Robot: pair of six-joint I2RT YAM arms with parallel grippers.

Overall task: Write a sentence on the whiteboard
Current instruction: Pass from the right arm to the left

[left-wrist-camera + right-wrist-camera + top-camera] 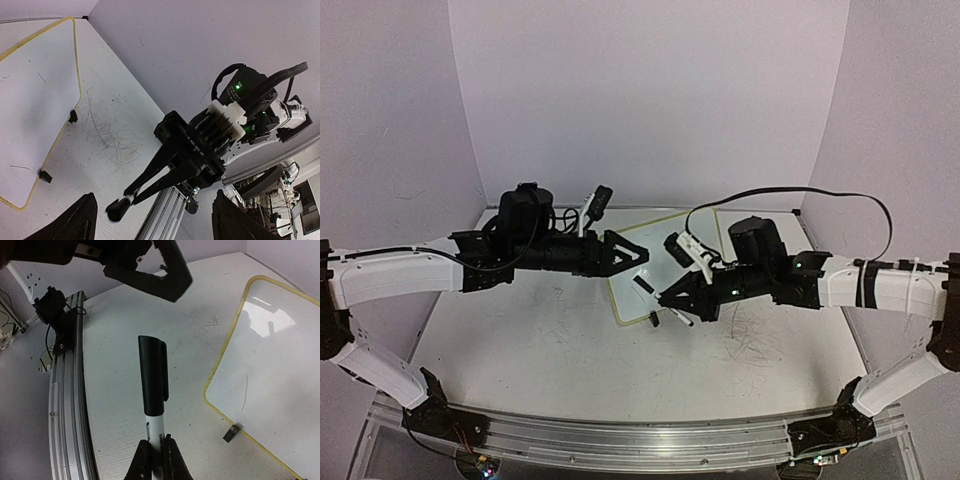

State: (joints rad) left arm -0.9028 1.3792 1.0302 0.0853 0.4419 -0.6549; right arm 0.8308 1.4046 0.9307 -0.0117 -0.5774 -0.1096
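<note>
Whiteboard (270,365) yellow-rimmed, faint grey strokes; right gripper (156,449) clamped on capped marker (153,372); left gripper (638,256) spread, empty.

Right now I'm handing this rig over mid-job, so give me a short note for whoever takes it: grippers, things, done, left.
Left gripper: open, empty, facing the marker's cap.
Right gripper: shut on the white marker with a black cap, cap on.
Small white whiteboard with a pale yellow rim: on the table between the arms, no sentence on it.
Done: marker picked up.
Left: pull the cap off, write the sentence.
</note>
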